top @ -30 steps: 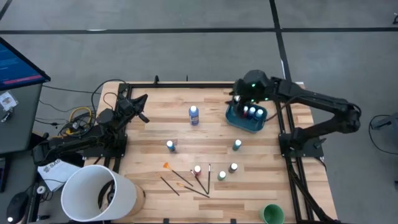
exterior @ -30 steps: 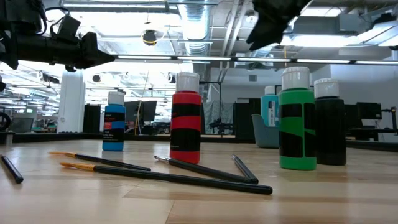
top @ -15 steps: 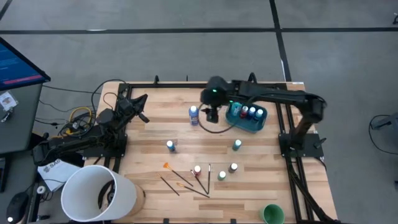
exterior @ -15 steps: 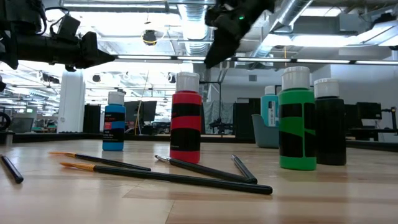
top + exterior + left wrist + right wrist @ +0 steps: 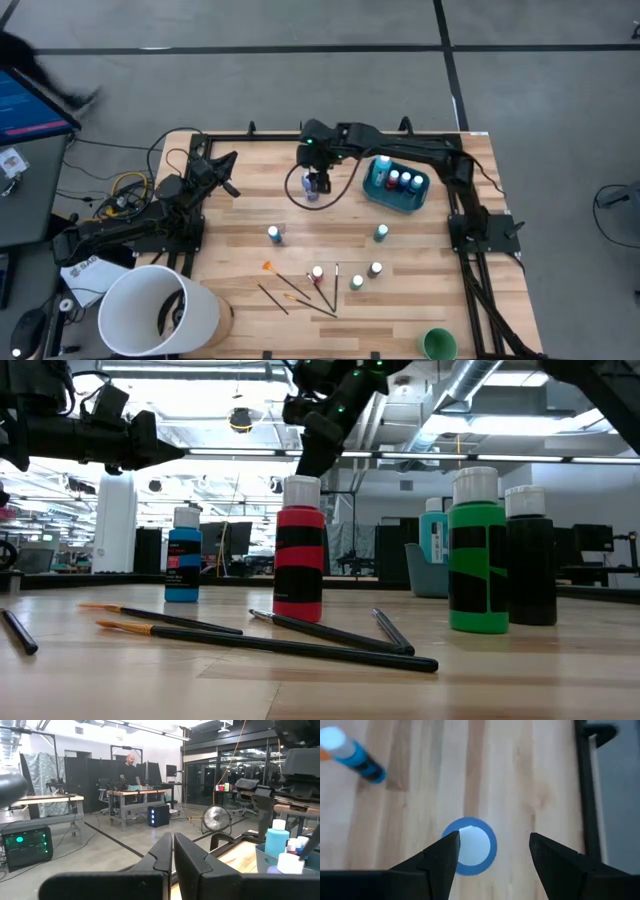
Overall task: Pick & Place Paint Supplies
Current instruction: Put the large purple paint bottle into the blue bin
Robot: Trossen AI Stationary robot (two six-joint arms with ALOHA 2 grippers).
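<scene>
A tall blue bottle with a white cap (image 5: 312, 193) (image 5: 470, 845) stands upright on the table's far middle. My right gripper (image 5: 316, 180) (image 5: 492, 851) hangs open above it and points steeply down, with the cap below the gap and nearer one finger. It touches nothing. Small white-capped bottles (image 5: 273, 234) (image 5: 381, 233) (image 5: 375, 269) stand on the near half, and the red one (image 5: 300, 550) and green one (image 5: 477, 550) show large in the low view. Thin brushes (image 5: 300, 290) lie flat near the front. My left gripper (image 5: 228, 170) (image 5: 173, 855) waits shut at the far left.
A teal tub (image 5: 378, 190) holding several bottles stands right of the tall blue bottle. A big white bucket (image 5: 160, 310) sits at the near left corner, and a green cup (image 5: 438, 345) at the near right. Bare wood lies between the tall bottle and the small ones.
My right gripper has swung from above the teal tub toward the table's left, sinking a little, and now hangs over the tall blue bottle. It has also rolled about its own axis. No bottle or brush has moved.
</scene>
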